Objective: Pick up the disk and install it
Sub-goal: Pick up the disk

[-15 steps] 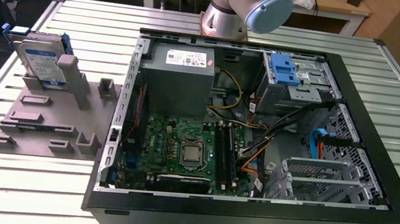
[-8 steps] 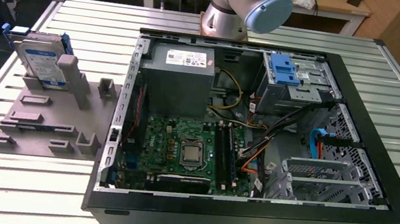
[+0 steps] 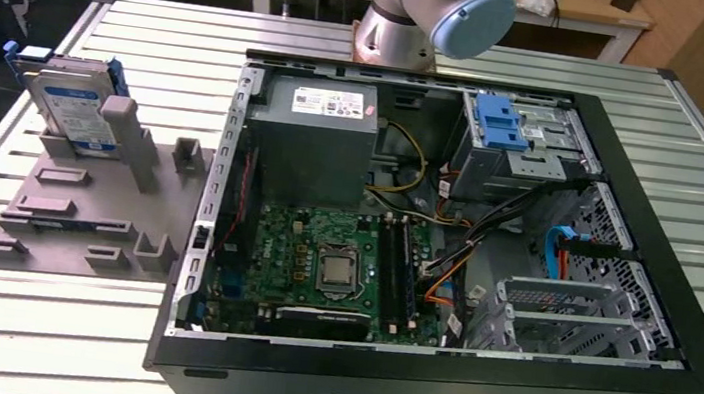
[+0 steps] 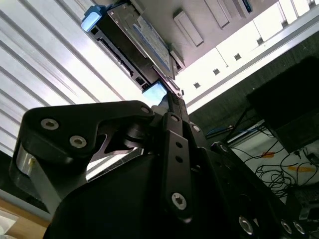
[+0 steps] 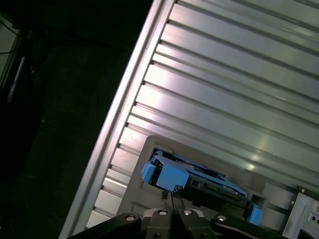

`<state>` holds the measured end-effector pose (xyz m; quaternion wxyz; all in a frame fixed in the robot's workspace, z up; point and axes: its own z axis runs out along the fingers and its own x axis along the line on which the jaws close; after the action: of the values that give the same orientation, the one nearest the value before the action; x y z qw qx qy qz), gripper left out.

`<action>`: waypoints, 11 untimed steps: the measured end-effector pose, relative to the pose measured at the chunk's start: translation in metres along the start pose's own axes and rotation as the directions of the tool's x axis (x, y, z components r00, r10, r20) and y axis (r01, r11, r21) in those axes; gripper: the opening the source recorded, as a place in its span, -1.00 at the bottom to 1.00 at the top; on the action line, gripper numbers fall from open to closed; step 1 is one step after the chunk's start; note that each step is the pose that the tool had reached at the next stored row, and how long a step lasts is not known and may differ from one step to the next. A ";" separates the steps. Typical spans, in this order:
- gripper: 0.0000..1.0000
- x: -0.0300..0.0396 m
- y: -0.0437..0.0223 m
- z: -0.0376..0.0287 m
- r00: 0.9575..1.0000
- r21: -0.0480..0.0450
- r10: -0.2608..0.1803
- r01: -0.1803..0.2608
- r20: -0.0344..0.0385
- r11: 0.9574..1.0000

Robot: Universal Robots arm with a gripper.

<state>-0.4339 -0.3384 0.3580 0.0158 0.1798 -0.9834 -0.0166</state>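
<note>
The disk [image 3: 73, 112] stands upright in a slot of the grey holder [image 3: 68, 213] at the exterior view's left, silver with a blue-and-white label and a blue bracket. My gripper [image 3: 8, 19] hangs just beyond its top end, apart from it. In the first wrist view the fingertips [image 5: 167, 198] meet in a thin line with nothing between them, and the disk [image 5: 194, 181] lies close past them. In the second wrist view the gripper [image 4: 172, 97] points toward the disk [image 4: 134, 40], a small gap away.
The open black computer case [image 3: 671, 226] lies on the slatted metal table [image 3: 80, 335] at the exterior view's right. Inside are a grey power supply [image 3: 318, 143], a green motherboard [image 3: 317, 263] and a silver drive cage with a blue latch [image 3: 520, 137]. The arm's base [image 3: 415, 13] stands behind the case.
</note>
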 end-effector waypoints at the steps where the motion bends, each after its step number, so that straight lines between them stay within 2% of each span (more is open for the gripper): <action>1: -0.79 0.0000 0.0000 0.0000 1.000 0.000 -0.006 0.006 0.000 1.000; 11: -0.79 0.0003 0.0001 0.0001 0.998 0.002 -0.065 0.065 -0.002 0.998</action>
<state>-0.4342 -0.3384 0.3580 0.0163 0.2115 -0.9771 -0.0161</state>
